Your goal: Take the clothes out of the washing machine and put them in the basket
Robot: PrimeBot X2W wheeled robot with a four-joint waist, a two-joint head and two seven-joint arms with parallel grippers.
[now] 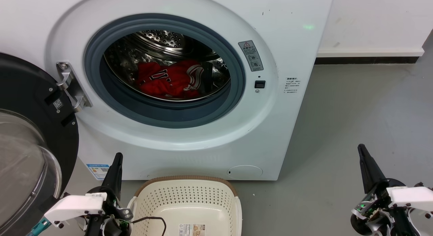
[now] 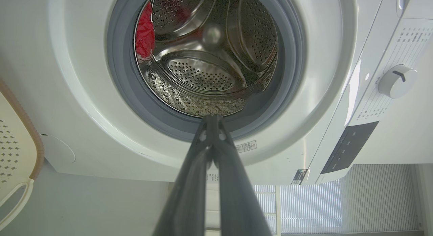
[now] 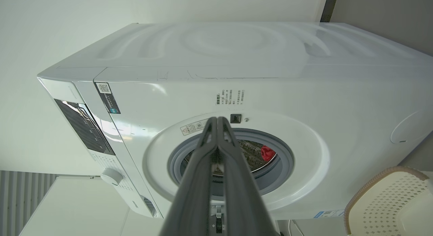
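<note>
The white washing machine (image 1: 257,121) stands ahead with its black-framed glass door (image 1: 23,151) swung open to the left. Red clothes (image 1: 169,80) with white trim lie at the bottom of the steel drum; a red patch of the clothes (image 2: 144,33) shows in the left wrist view, and the clothes (image 3: 267,153) peek out in the right wrist view. The cream basket (image 1: 186,202) sits on the floor in front of the machine, holding nothing. My left gripper (image 1: 117,157) is shut, low, left of the basket. My right gripper (image 1: 361,148) is shut, far right over the floor.
Grey floor (image 1: 355,110) stretches to the right of the machine up to a white wall with a dark baseboard. A black cable (image 1: 155,220) hangs over the basket's near left side. The open door takes up the space on the left.
</note>
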